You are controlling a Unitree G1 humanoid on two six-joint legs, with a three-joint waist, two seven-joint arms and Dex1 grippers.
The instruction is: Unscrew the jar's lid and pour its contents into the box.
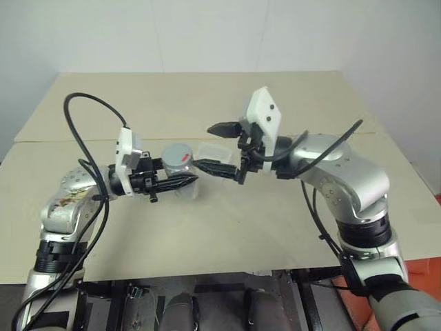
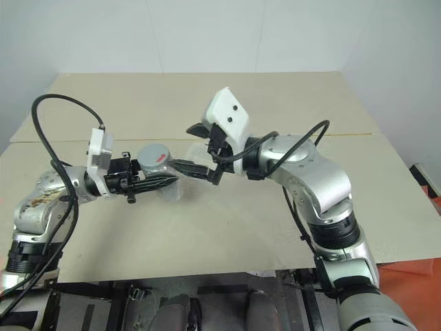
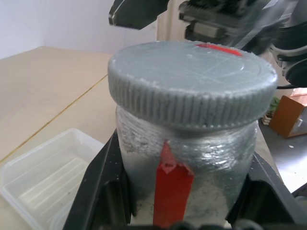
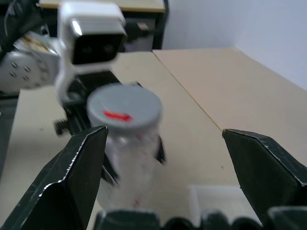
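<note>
The left gripper (image 1: pixel 180 183) is clamped on the jar (image 3: pixel 184 163), holding it upright above the bench (image 1: pixel 227 227), grey lid (image 1: pixel 178 154) on top. The right gripper (image 1: pixel 222 148) is spread wide just beside the lid, not touching. The clear box (image 1: pixel 212 150) lies close behind; bare bench all around

jar (image 4: pixel 128 158) blurred, box (image 3: pixel 43 179) cut off at edge

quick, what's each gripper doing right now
Left gripper: shut on the jar, with the lid on.
Right gripper: open, holding nothing, beside the lid.
</note>
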